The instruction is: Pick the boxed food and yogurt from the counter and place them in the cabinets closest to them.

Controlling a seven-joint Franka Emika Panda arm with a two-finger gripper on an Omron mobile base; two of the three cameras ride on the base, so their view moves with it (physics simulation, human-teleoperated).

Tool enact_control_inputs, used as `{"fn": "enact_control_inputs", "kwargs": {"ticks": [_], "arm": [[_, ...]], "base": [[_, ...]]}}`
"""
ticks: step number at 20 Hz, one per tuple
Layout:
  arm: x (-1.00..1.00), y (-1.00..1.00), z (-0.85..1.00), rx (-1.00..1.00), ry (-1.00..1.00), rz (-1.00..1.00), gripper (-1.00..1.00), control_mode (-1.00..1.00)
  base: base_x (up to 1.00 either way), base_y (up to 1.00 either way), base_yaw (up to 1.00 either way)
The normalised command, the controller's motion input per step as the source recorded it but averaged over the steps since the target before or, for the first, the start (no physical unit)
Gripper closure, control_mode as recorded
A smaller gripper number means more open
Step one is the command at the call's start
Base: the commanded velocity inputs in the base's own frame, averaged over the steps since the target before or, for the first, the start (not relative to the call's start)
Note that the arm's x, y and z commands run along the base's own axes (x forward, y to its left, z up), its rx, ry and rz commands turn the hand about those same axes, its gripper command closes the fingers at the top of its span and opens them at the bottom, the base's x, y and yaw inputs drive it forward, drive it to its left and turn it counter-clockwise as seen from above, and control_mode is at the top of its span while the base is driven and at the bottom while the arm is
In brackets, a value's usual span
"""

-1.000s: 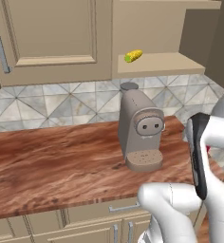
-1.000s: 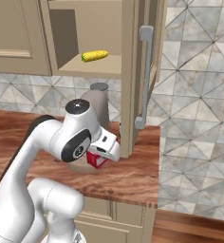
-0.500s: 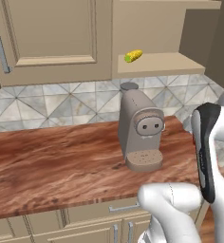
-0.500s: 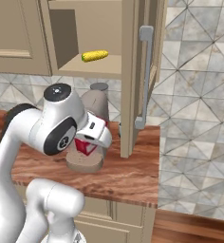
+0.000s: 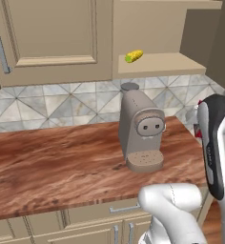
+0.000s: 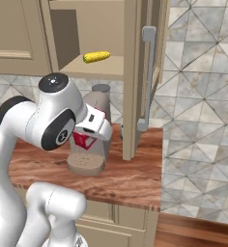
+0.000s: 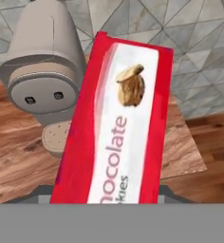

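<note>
The boxed food (image 7: 118, 123) is a red box with a pale label, and it stands close up along the hand view. My gripper (image 6: 92, 129) is shut on it and holds it off the counter (image 6: 130, 176), in front of the coffee machine. The red of the box (image 6: 83, 140) shows under the hand, and a sliver of it (image 5: 199, 129) peeks past my forearm in the left base view. Above, the cabinet (image 6: 101, 67) stands open with its tan shelf (image 5: 167, 62) bare on the right side. The yogurt is out of view.
A beige coffee machine (image 5: 140, 131) stands on the counter (image 5: 52, 157) just behind the box. A yellow corn cob (image 6: 96, 57) lies on the cabinet shelf. The open cabinet door (image 6: 135, 72) with its bar handle (image 6: 147, 77) juts out to the right of my hand.
My arm has swung up and to the left in the right base view, carrying the red box from near the open door to in front of the coffee machine.
</note>
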Motion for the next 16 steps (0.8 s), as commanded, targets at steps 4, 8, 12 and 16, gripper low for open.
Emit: {"fn": "enact_control_inputs", "kwargs": {"ticks": [4, 8, 12, 16], "arm": [[0.01, 0.00, 0.41, 0.00, -0.07, 0.07, 1.00, -1.00], [0.03, 0.04, 0.56, 0.00, -0.06, 0.07, 1.00, -1.00], [0.00, 0.07, 0.59, -0.01, -0.07, 0.08, 1.00, -1.00], [0.04, 0.10, 0.56, -0.03, -0.06, 0.07, 1.00, -1.00]], "base": [[0.00, 0.00, 0.00], [0.00, 0.00, 0.00], [0.00, 0.00, 0.00], [0.00, 0.00, 0.00]]}}
